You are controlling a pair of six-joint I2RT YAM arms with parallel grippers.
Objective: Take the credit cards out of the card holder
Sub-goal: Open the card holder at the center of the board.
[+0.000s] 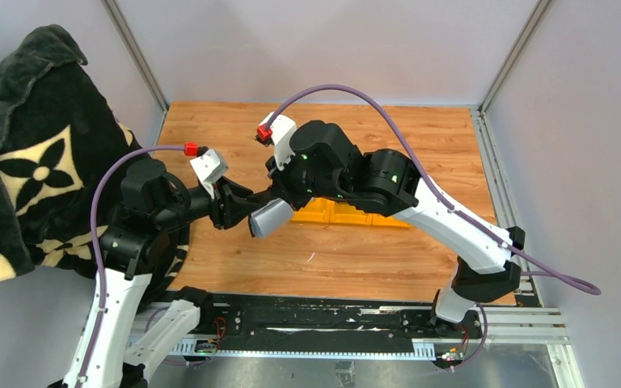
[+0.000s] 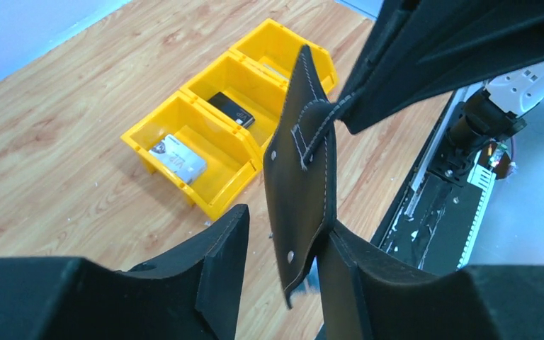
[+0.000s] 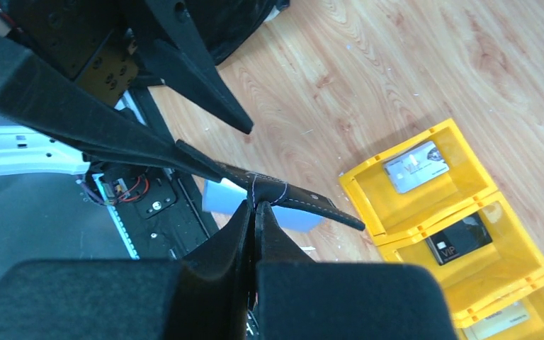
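Observation:
The black card holder (image 2: 301,177) hangs in the air between both grippers, its stitched flap showing in the left wrist view. My right gripper (image 3: 253,205) is shut on its strap tab. My left gripper (image 2: 287,230) is open around the holder's lower edge, which touches only the right finger (image 2: 354,283). A grey-blue flat piece (image 1: 271,217) shows under the holder, also in the right wrist view (image 3: 223,197); I cannot tell if it is a card. A silver card (image 3: 416,166), a black VIP card (image 3: 460,244) and a tan card (image 3: 503,320) lie in the yellow bins.
A yellow three-compartment bin (image 1: 331,214) sits on the wooden table under the right arm, also in the left wrist view (image 2: 216,198). A black patterned blanket (image 1: 24,153) hangs at the left. A black rail (image 1: 307,319) runs along the near edge.

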